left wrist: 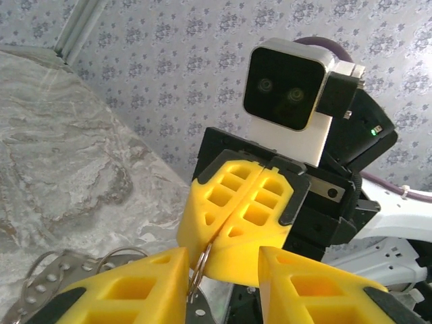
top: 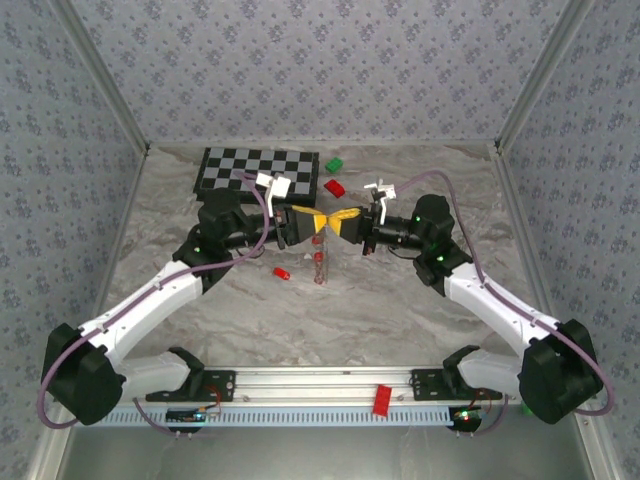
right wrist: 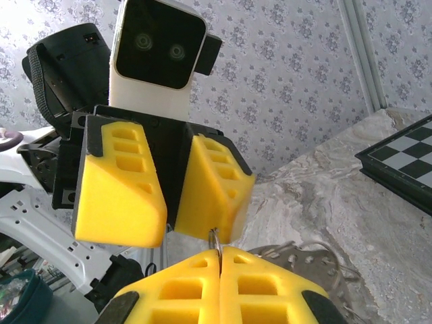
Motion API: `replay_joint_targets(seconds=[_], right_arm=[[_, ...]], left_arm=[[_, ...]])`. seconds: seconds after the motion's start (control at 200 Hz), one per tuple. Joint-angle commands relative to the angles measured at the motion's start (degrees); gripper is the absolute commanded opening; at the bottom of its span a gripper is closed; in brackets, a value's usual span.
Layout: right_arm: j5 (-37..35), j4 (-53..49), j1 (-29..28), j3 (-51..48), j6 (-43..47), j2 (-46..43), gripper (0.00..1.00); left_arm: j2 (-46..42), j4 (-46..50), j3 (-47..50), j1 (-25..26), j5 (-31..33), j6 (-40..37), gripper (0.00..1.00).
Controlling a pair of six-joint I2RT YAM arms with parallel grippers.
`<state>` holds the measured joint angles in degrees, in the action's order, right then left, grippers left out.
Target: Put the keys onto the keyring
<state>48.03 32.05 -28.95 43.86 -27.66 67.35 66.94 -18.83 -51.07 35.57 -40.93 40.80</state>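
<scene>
**Right gripper pinches the keyring, left gripper stands slightly apart beside it**

The right gripper (right wrist: 221,273) has its yellow fingers pressed flat together. A thin grey wire, the keyring (right wrist: 216,237), comes up out of the seam between them, so this gripper is clamped on the ring. The left gripper (left wrist: 223,287) faces it tip to tip, with a narrow gap between its fingers. In the left wrist view the ring's curved wire lies against the inner face of one finger. The other finger is clear of it, so nothing is clamped there.

In the top view the two grippers meet above the middle of the desk (top: 420,300), the left arm reaching in from the left and the right arm from the right. Just nearer than the fingertips are some small red bits with a thin pale line (top: 320,265). I cannot tell whether they hang from the ring or lie on the desk. One of the keys (top: 281,272), a small red piece, lies on the desk to the near left of the grippers; its shaft is too small to make out.

Under the grippers, the wrist views show grey wire loops and perforated metal pieces (left wrist: 44,283).

Farther back, a checkerboard (top: 250,165) lies left of centre. A green block (top: 333,164) and a red block (top: 335,187) lie just right of it. Another red block (top: 381,400) sits on the rail at the near edge, between the arm bases.
</scene>
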Motion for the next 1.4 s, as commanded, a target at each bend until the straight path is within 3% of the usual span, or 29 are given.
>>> replay_joint_targets(seconds=[0.0, 0.535, 1.0, 1.139, 1.394], right_arm=[[0.7, 3.4, 0.5, 0.1, -1.1, 0.4, 0.0], [0.7, 5.1, 1.0, 0.0, -2.5, 0.9, 0.0], [0.9, 5.7, 1.0, -0.5, -2.6, 0.8, 0.0], [0.9, 5.3, 0.7, -0.4, -2.2, 0.7, 0.0], [0.6, 4.7, 0.3, -0.4, -1.8, 0.4, 0.0]], left_arm=[[-0.6, -5.3, 0.7, -0.2, -3.8, 1.3, 0.29], [0.1, -3.7, 0.9, -0.1, -4.7, 0.4, 0.24], [0.0, -3.8, 0.8, -0.1, -3.3, 0.6, 0.12], [0.2, -2.5, 0.6, -0.1, -2.0, 0.0, 0.0], [0.0, 0.1, 0.4, -0.1, -0.3, -1.9, 0.0]])
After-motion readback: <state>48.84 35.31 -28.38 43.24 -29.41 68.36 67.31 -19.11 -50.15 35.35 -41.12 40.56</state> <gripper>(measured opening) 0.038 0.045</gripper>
